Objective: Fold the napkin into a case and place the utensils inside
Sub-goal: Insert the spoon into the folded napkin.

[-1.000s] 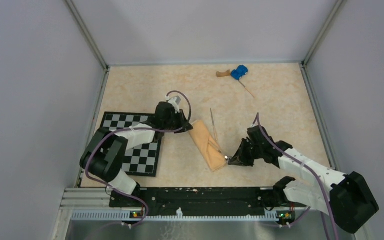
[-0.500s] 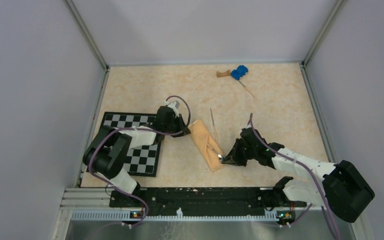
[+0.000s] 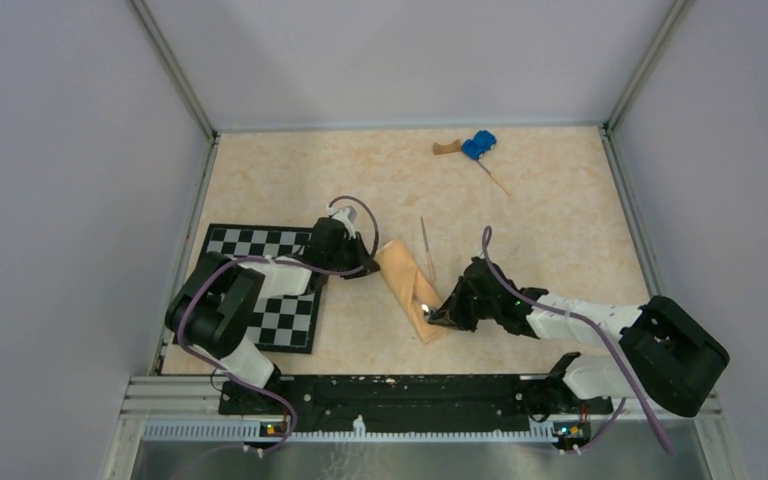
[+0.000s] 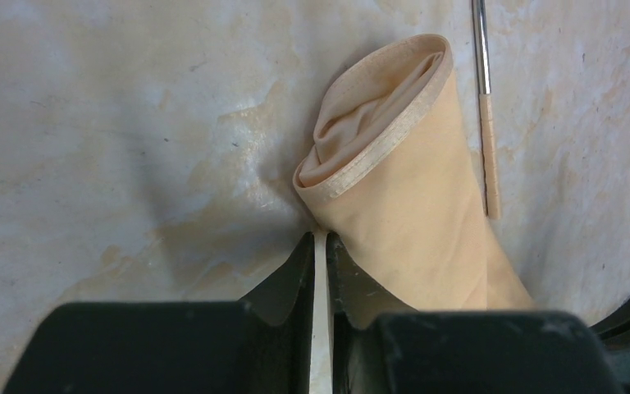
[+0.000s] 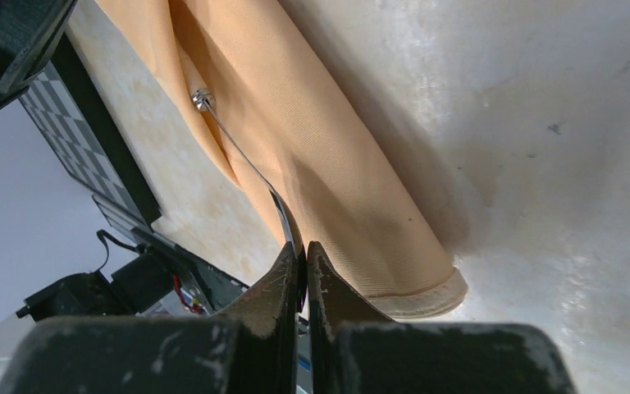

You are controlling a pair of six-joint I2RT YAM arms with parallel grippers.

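Note:
The napkin (image 3: 408,285) lies folded as a long peach case, running diagonally beside the checkerboard mat (image 3: 285,315). My left gripper (image 3: 368,264) is shut, empty, just beside the case's far-left corner (image 4: 318,232); the far end (image 4: 377,123) gapes open. My right gripper (image 3: 434,314) is shut on a palette knife, whose thin handle lies along a fold of the case (image 5: 328,156) near its near end. The knife's blade is between the fingers. A second slim silver utensil (image 3: 426,250) with a pale handle lies on the table beside the case, also in the left wrist view (image 4: 484,98).
A blue toy car (image 3: 479,145), a brown wooden block (image 3: 446,149) and a thin stick (image 3: 494,178) lie at the far right. Grey walls enclose the table. The black base rail (image 3: 390,395) runs along the near edge.
My right gripper has moved left with the palette knife, from beside the case's near end onto it. My left gripper has drawn back slightly toward the near edge.

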